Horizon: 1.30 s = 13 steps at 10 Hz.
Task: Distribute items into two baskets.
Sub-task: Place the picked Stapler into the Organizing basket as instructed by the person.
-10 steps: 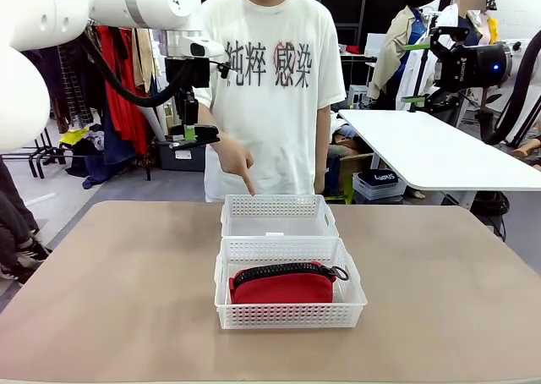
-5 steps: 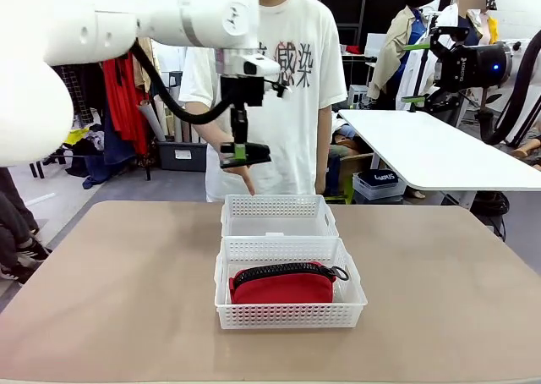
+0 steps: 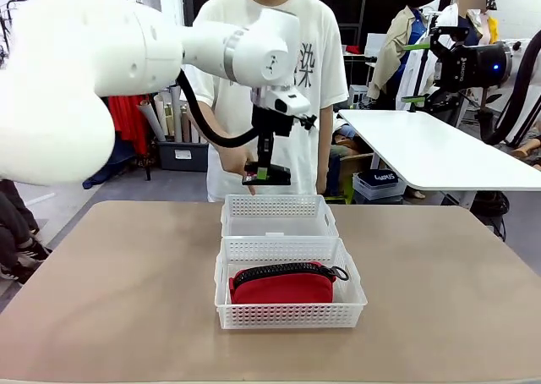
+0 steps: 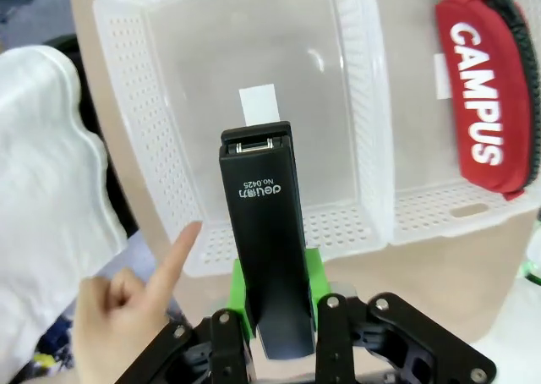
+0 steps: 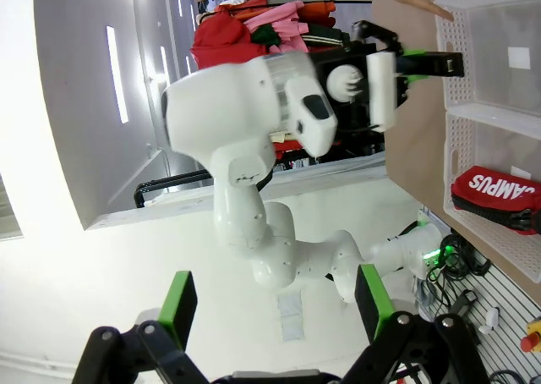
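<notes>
Over the far basket (image 3: 278, 216), left claw (image 3: 266, 178) is clamped on the black stapler (image 4: 264, 232), held in the air above the rear rim. Person's hand (image 4: 127, 299) points at that basket w/ index finger. Red pouch (image 3: 282, 284) sits in the near basket (image 3: 289, 315) on the bench (image 3: 118, 299). Right claw (image 5: 270, 304) is fully spread, holding nothing, aimed away from the bench.

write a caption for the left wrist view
Left gripper holds the stapler over the empty basket as a hand points at it.
</notes>
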Each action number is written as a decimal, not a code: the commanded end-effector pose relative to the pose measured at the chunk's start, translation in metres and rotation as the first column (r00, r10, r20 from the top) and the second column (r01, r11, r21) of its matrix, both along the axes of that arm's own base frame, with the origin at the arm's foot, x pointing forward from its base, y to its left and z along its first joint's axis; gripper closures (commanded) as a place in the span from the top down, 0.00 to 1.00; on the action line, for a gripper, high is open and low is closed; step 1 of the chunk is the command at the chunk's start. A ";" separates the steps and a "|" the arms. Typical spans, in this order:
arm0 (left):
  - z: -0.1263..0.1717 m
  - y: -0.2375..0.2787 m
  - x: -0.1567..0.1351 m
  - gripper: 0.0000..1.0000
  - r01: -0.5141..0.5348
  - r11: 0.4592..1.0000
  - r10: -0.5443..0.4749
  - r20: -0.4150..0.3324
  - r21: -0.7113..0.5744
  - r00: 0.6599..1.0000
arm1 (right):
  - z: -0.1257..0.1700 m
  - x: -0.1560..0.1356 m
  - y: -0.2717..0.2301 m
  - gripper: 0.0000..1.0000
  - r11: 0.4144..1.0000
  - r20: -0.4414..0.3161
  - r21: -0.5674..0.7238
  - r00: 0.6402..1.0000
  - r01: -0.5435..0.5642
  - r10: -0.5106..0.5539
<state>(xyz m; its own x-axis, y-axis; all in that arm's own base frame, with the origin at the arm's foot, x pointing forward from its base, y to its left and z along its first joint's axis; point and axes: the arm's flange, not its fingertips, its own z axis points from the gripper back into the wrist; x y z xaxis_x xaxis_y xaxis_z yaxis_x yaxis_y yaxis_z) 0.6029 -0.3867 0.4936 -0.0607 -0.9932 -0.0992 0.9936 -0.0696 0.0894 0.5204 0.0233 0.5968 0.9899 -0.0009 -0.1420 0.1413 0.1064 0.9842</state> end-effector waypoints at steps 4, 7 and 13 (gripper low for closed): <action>-0.049 -0.015 0.034 0.00 0.090 0.995 -0.089 -0.024 0.033 0.996 | 0.004 0.000 0.001 1.00 1.000 0.002 0.019 1.000 0.005 -0.005; -0.077 -0.029 0.029 0.00 0.026 0.999 -0.024 -0.087 0.028 0.996 | 0.004 0.000 0.001 1.00 1.000 0.002 0.019 1.000 0.005 -0.005; -0.116 -0.038 0.022 0.00 -0.035 0.998 0.039 -0.098 0.042 0.994 | 0.004 0.000 0.001 1.00 1.000 0.002 0.019 1.000 0.005 -0.005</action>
<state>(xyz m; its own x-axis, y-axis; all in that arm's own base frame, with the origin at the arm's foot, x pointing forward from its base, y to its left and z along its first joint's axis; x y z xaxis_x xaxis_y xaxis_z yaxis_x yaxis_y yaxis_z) 0.6189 -0.4227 0.3714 -0.0544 -0.9878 -0.1458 0.9985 -0.0533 -0.0116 0.5204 0.0233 0.5968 0.9899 -0.0009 -0.1421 0.1414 0.1064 0.9842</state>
